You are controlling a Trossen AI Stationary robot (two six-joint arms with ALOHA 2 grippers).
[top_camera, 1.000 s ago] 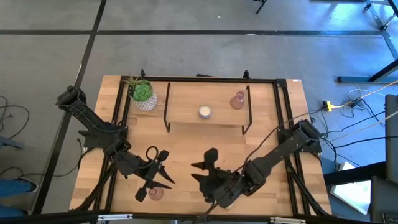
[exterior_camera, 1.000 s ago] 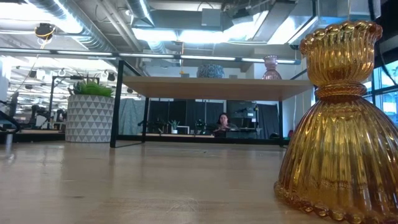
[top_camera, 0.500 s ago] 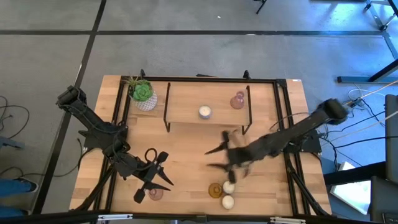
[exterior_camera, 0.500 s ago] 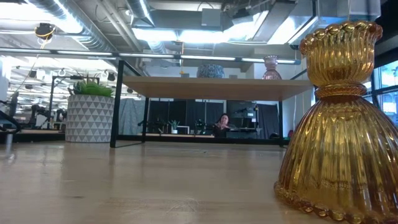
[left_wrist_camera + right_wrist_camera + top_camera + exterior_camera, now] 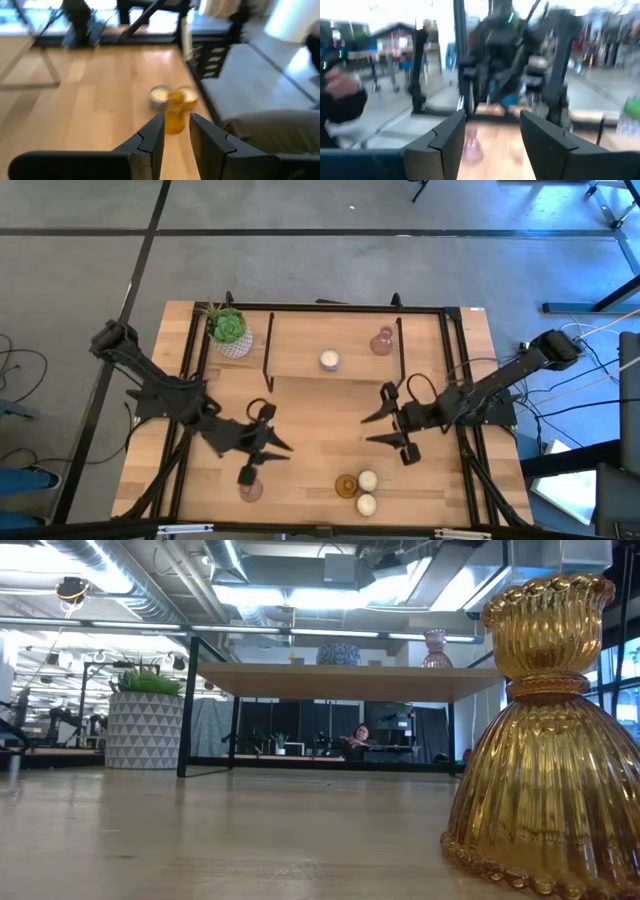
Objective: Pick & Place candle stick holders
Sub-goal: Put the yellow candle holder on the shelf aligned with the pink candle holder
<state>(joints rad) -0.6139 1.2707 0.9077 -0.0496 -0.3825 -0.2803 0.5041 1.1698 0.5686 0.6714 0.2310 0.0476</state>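
Table: I see a light wooden top [image 5: 300, 430] with a black frame round its edge and a raised wooden shelf [image 5: 335, 350] on thin black uprights along the far side.
Left gripper: mine on the left [image 5: 262, 458] hangs over the near-left part of the table, just above a pink glass holder [image 5: 249, 491]; in its wrist view the fingers [image 5: 152, 137] stand a narrow gap apart with nothing between them.
Right gripper: the other [image 5: 388, 427] sits over the middle right of the table, fingers [image 5: 451, 135] about half open and empty.
Amber holder: the ribbed amber glass candle stick holder [image 5: 346, 486] stands upright at the near edge, right of centre; it fills the right side of the low view [image 5: 545, 730].
Cream votives: one [image 5: 367, 479] just beside the amber piece, another [image 5: 365, 504] nearer the table edge, both close to it.
Shelf pieces: a third cream votive [image 5: 329, 360] at the shelf's middle, a second pink glass holder [image 5: 382, 341] toward its right end, both upright.
Plant: a green plant in a white patterned pot [image 5: 230, 333] stands at the far left corner, beside the shelf.
Writing: I can read no brand, label or lettering on any piece.
Room: a person [image 5: 357, 737] shows far behind the table in the low view.
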